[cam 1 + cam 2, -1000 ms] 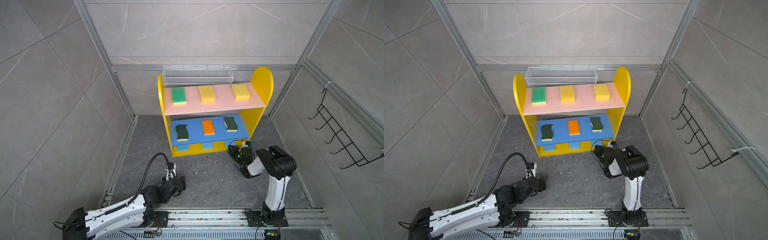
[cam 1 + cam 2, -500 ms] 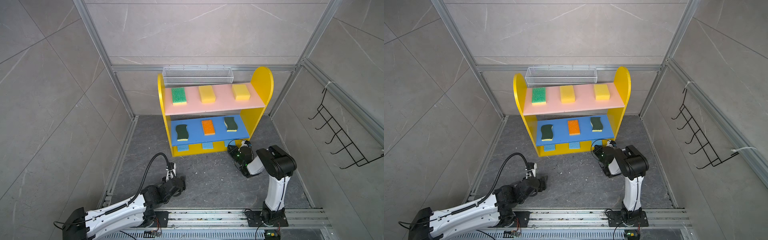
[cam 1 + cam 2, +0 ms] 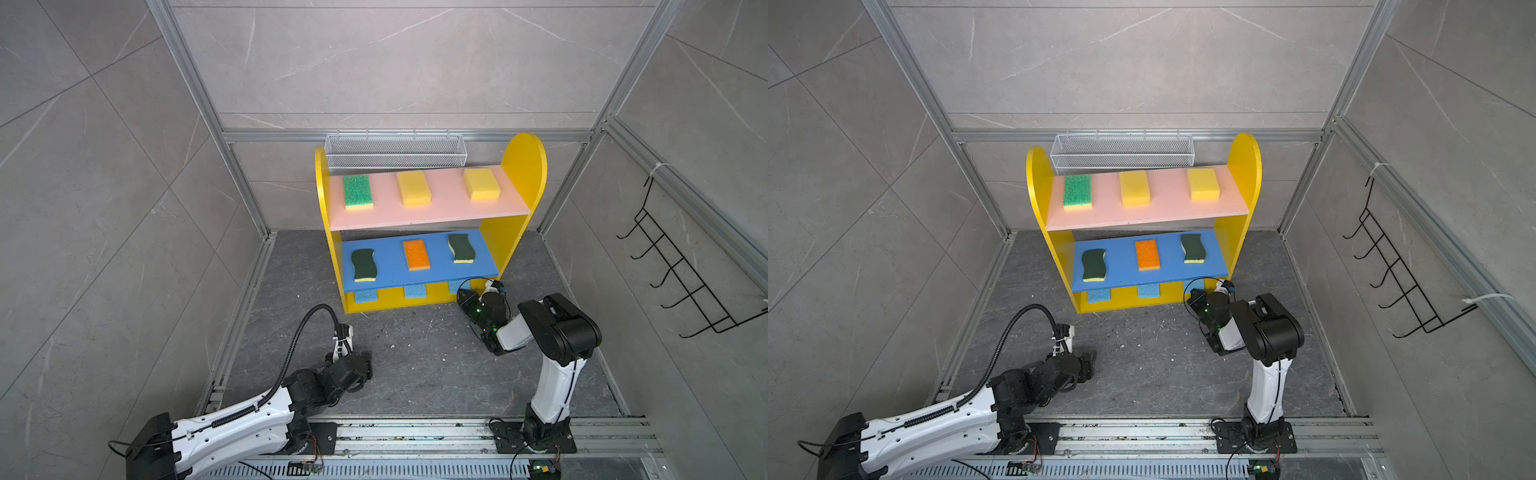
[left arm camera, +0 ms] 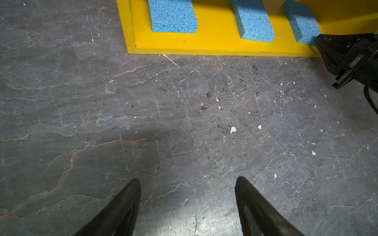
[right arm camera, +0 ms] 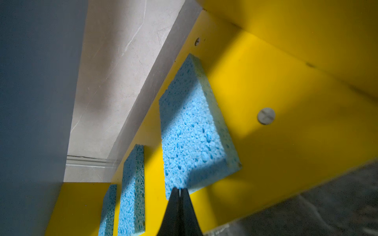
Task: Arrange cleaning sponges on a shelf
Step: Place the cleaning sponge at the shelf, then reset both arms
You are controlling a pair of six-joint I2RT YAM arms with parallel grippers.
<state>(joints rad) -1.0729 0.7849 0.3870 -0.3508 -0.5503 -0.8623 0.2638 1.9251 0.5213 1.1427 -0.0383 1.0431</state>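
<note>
The shelf [image 3: 521, 166] has yellow sides. Its pink upper board carries a green-topped sponge [image 3: 357, 191] and two yellow sponges [image 3: 412, 188] [image 3: 482, 183]. The blue lower board holds an orange-topped sponge [image 3: 416, 254] between two dark-green wavy ones [image 3: 364, 265] [image 3: 460, 248]. Three light-blue sponges [image 4: 173, 16] [image 4: 253, 22] [image 4: 302, 22] lie on the yellow base. My right gripper [image 5: 180, 190] is shut and empty, its tips at the near end of the rightmost light-blue sponge [image 5: 194, 130]. My left gripper [image 4: 187, 181] hangs open over bare floor in front of the shelf, holding nothing.
A white wire mesh basket [image 3: 395, 151] hangs on the back wall behind the shelf. A black wire hook rack [image 3: 681, 282] is fixed to the right wall. Grey stone floor [image 3: 415, 353] stretches between the shelf and the arm bases.
</note>
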